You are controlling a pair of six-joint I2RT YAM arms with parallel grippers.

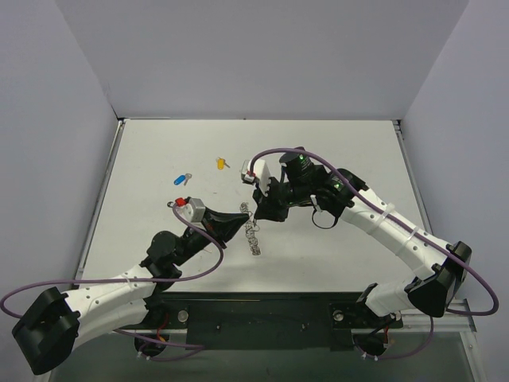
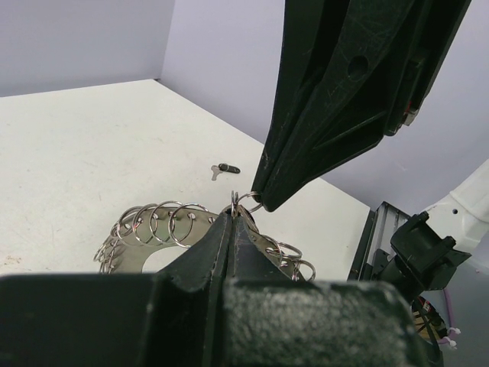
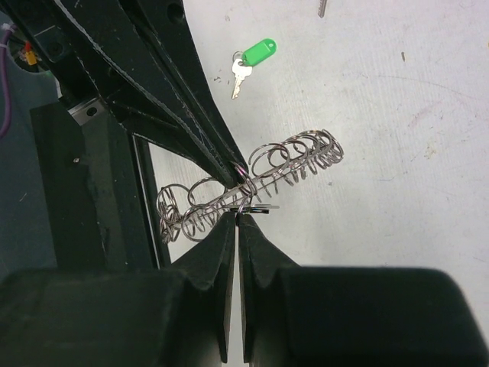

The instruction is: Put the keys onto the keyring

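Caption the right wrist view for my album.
Right fingers and left fingers pinch the keyring together; a green key lies beyond.

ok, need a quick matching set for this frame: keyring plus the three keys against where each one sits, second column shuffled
Things:
1. keyring
2. yellow key
3. blue key
4. green key

Places:
A. loose on the table, leftmost key in the top view
B. gripped at the tips of the shut left end effector and right end effector
C. loose on the table, near the top edge of the right wrist view
D. loose on the table, up and right of the blue key in the top view

Pairs: 1-B, 2-D, 3-A, 4-C
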